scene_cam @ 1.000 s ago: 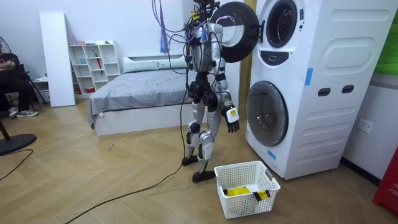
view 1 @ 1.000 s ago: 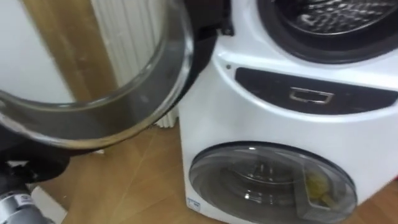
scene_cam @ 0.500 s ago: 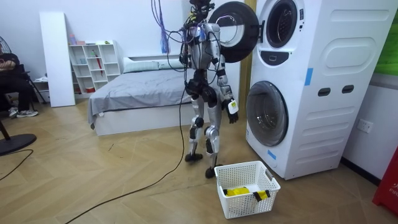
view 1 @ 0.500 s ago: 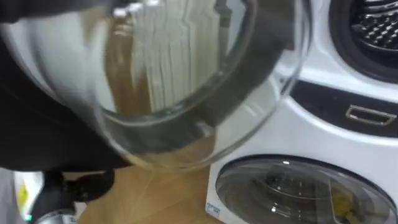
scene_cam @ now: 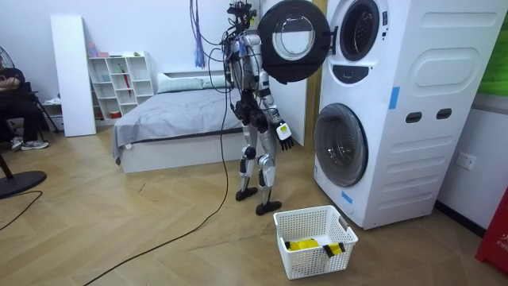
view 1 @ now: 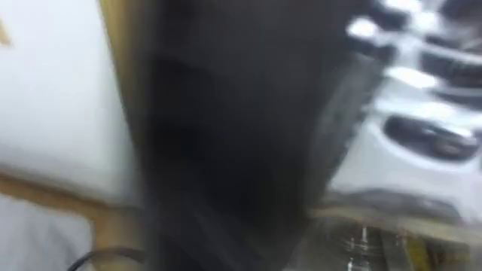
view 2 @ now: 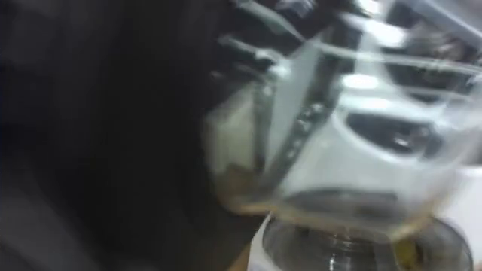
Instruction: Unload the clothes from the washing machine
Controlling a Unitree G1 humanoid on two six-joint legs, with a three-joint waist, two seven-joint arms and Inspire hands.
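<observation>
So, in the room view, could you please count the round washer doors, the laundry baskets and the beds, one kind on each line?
Round washer doors: 2 (upper door open, lower door shut)
Laundry basket: 1
Bed: 1
Total: 4
</observation>
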